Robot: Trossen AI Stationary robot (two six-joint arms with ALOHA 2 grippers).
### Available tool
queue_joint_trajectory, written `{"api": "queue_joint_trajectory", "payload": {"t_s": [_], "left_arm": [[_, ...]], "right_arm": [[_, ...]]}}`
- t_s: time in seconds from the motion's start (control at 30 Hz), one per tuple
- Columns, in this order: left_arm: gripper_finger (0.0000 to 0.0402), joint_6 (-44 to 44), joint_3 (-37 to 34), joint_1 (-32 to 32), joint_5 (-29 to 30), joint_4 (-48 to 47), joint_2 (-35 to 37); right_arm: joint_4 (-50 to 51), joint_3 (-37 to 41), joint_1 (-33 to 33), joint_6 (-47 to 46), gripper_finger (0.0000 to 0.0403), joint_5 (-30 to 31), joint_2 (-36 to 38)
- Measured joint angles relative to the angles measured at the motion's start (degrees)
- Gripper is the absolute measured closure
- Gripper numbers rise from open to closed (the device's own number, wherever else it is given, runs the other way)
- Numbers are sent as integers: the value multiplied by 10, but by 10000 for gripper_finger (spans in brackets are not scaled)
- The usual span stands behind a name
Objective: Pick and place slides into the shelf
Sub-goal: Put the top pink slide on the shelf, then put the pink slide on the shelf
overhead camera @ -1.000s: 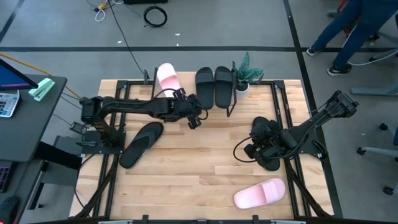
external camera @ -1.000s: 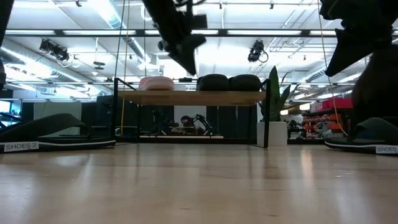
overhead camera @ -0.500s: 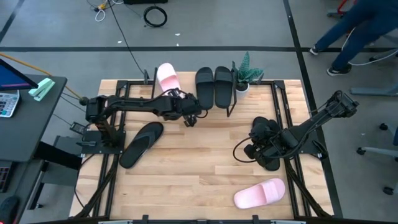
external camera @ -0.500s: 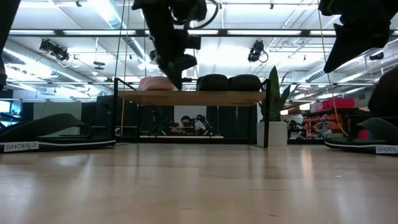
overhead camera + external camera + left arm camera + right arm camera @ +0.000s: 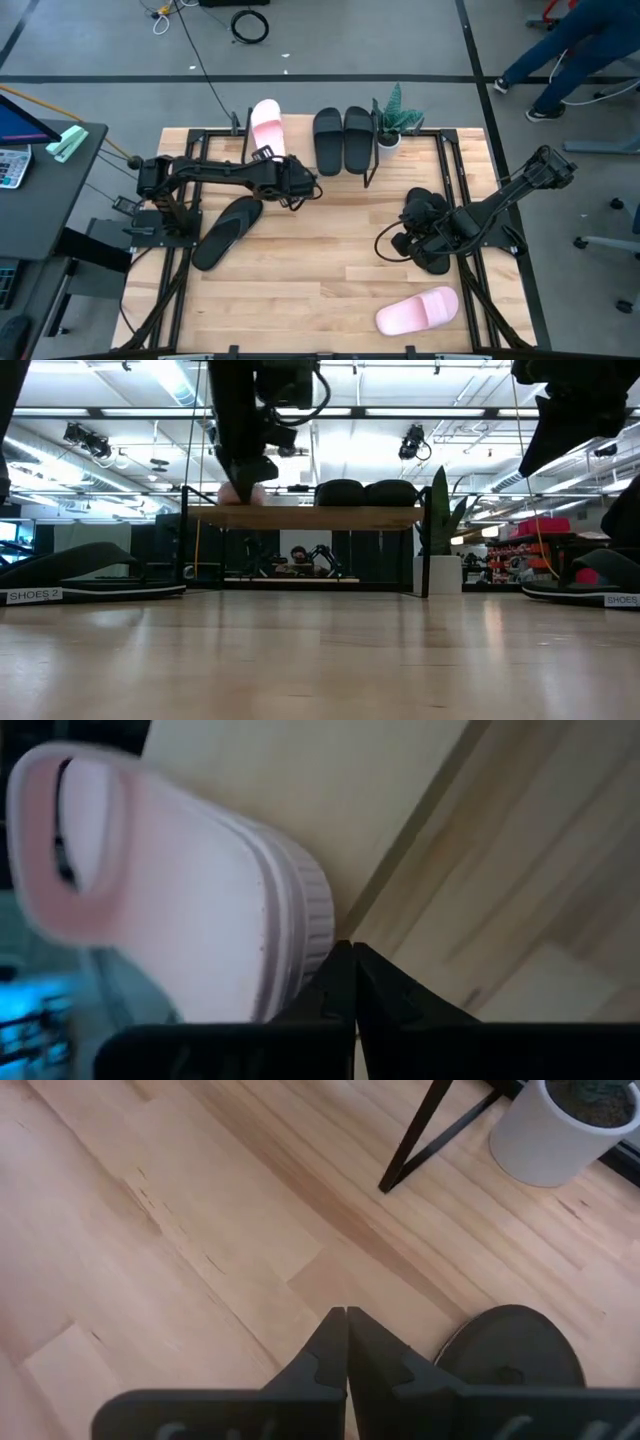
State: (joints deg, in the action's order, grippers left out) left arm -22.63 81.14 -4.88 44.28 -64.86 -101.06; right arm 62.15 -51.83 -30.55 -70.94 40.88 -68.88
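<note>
While left tool (image 5: pixel 352 970) pressed together by pink slide (image 5: pixel 170 890), right tool (image 5: pixel 346 1340) also shut, by black slide

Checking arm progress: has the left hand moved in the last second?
Yes. In the high view the left hand shifted left, away from the black slides toward the pink slide.

On the shelf (image 5: pixel 300 150) three slides sit in a row: one (image 5: pixel 267 125) at the left end, two (image 5: pixel 327 140) (image 5: pixel 358 138) at the right. A potted plant (image 5: pixel 393 125) stands just right of it
</note>
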Motion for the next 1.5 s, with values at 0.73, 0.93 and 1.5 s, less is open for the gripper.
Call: {"api": "queue_joint_trajectory", "payload": {"t_s": [0.73,0.93,1.5], "left_arm": [[398,-99,0,46,15,-126,0],[378,-111,0,58,-36,-132,0],[374,-130,0,252,-57,-111,19]], "right_arm": [[-4,0,0,1,396,0,0],[-20,0,0,1,396,0,0],[-340,-2,-66,224,394,-39,-51]]}}
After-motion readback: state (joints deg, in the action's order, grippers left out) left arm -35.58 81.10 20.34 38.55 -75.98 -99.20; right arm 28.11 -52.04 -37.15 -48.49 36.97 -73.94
